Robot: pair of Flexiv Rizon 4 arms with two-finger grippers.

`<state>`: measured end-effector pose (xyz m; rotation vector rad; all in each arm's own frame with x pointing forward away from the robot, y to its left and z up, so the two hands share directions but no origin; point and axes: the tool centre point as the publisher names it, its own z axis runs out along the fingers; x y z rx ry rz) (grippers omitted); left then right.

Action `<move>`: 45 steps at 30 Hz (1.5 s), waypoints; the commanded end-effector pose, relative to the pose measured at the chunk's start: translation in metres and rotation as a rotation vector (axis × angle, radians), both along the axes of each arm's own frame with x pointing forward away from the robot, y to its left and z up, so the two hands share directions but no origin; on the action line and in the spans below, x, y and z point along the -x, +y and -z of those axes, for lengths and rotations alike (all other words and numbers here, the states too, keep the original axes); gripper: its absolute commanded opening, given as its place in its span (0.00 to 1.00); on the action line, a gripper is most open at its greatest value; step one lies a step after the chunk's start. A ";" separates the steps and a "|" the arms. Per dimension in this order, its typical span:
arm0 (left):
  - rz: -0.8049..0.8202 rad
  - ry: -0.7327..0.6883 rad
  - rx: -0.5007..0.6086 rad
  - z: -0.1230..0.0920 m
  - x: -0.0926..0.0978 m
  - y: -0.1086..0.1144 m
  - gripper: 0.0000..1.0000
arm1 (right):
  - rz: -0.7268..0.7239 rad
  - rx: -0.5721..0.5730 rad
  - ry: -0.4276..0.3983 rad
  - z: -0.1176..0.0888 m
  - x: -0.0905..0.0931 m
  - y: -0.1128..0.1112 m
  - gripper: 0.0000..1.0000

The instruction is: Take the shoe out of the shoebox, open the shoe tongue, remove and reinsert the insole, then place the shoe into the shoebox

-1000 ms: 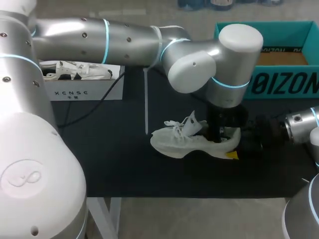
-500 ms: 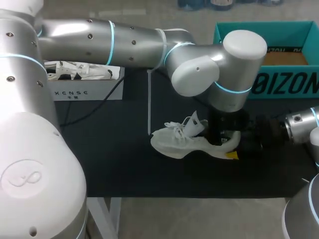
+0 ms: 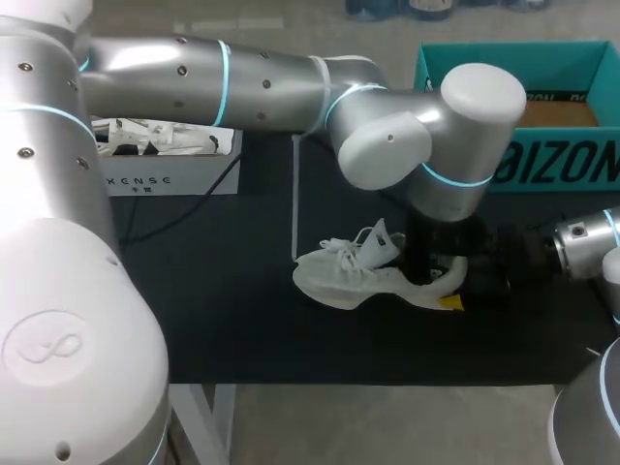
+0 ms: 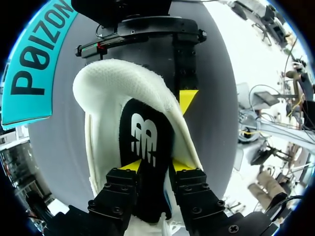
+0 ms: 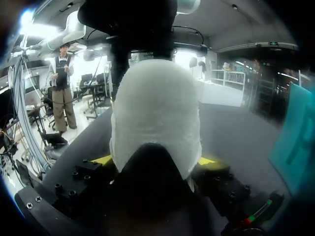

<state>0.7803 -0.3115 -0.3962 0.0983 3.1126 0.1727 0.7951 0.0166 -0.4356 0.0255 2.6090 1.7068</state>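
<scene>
A white shoe (image 3: 354,276) lies on the black mat (image 3: 242,320), toe to the left. My left gripper (image 3: 426,263) hangs over its heel opening. In the left wrist view the left gripper (image 4: 157,166) stands partly open just above the black insole (image 4: 145,147), which lies flat inside the shoe (image 4: 106,91). My right gripper (image 3: 465,283) comes in from the right and is shut on the shoe's heel (image 5: 156,105), with a yellow fingertip (image 5: 104,160) on each side. The teal shoebox (image 3: 504,53) stands open at the back right.
A white box (image 3: 165,174) with white items in it sits at the back left, and a dark cable (image 3: 184,208) runs from it over the mat. A thin white strap hangs from the left arm behind the shoe's toe. The mat's front edge (image 3: 339,380) is near.
My left gripper's fingers have come apart from shut over the insole. The left arm has shifted slightly to the right. Shoe and right gripper have stayed put.
</scene>
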 end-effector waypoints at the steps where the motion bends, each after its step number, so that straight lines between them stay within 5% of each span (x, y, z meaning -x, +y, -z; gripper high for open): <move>1: 0.002 -0.019 -0.005 0.018 0.004 -0.002 0.38 | 0.003 0.004 0.002 0.005 0.000 0.003 0.00; 8: 0.010 -0.083 0.014 0.040 0.000 -0.001 0.36 | 0.003 0.004 0.002 0.005 0.000 0.003 0.00; 9: 0.013 -0.088 0.019 0.043 0.000 -0.001 0.11 | 0.003 0.004 0.002 0.005 0.000 0.003 0.00; 10: 0.019 -0.104 0.031 0.045 -0.001 -0.001 0.00 | 0.003 0.004 0.002 0.005 0.000 0.003 0.00; 28: 0.006 -0.273 0.056 0.028 -0.010 0.013 0.00 | 0.003 0.004 0.002 0.005 0.000 0.003 0.00; 45: -0.015 -0.350 0.084 -0.003 0.004 0.016 0.00 | 0.003 0.004 0.002 0.005 0.000 0.003 0.00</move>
